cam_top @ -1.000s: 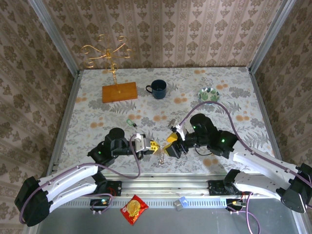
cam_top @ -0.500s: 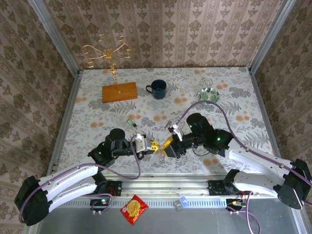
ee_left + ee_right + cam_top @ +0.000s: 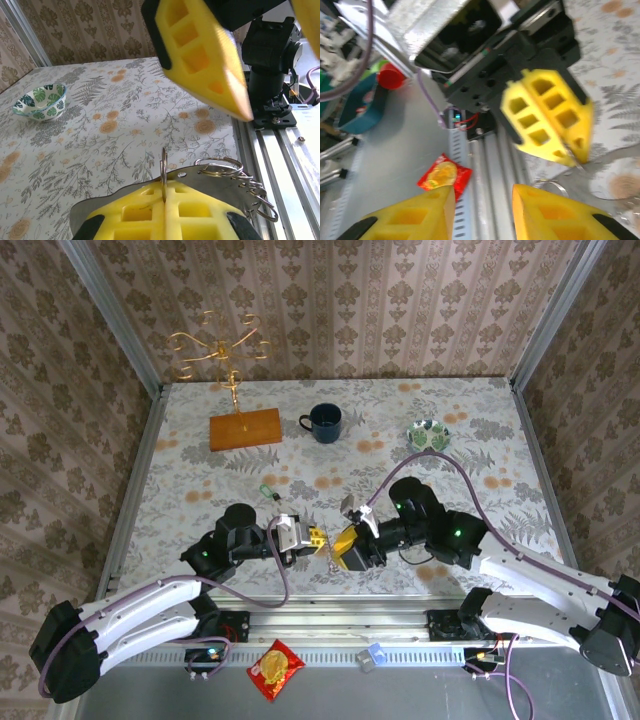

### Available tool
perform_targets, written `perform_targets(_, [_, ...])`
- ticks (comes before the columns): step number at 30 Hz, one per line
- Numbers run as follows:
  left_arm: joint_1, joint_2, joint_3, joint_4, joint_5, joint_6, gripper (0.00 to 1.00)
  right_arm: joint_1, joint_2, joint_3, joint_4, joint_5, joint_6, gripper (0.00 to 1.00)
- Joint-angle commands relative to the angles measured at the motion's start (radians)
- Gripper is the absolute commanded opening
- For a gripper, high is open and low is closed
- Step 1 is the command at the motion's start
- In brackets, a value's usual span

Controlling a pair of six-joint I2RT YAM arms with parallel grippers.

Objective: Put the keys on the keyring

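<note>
My left gripper (image 3: 316,537) is shut on the keyring (image 3: 163,171), a thin metal ring that stands edge-on between its yellow fingers (image 3: 200,210). The grey strap (image 3: 220,186) lies under the fingers, with a second ring and chain (image 3: 222,164) on it. My right gripper (image 3: 346,546) faces the left one tip to tip and is open with nothing between its fingers (image 3: 417,215). In the right wrist view the left gripper's yellow fingers (image 3: 547,120) hang just ahead of it. A green-headed key (image 3: 267,491) lies on the table behind the left gripper.
A dark blue mug (image 3: 324,422), a patterned bowl (image 3: 428,433) and a gold wire stand (image 3: 216,348) on a wooden base (image 3: 245,428) stand at the back. A red snack packet (image 3: 275,669) lies below the front rail (image 3: 340,624).
My right gripper's jaws have narrowed and it has shifted slightly beside the left gripper's tip. The left arm has held still with the ring.
</note>
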Motion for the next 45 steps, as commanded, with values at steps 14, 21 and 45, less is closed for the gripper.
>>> perform_targets(14, [-0.011, -0.004, -0.012, 0.045, 0.027, 0.033, 0.00, 0.023, -0.012, -0.021, 0.077, 0.275, -0.523, 0.33])
perform_targets(21, [-0.010, 0.000, -0.012, 0.041, 0.041, 0.040, 0.00, 0.038, 0.038, -0.018, 0.123, 0.265, -0.544, 0.28])
perform_targets(45, [-0.011, -0.006, -0.026, 0.046, -0.008, 0.031, 0.29, 0.061, 0.113, 0.066, 0.003, 0.241, -0.619, 0.00])
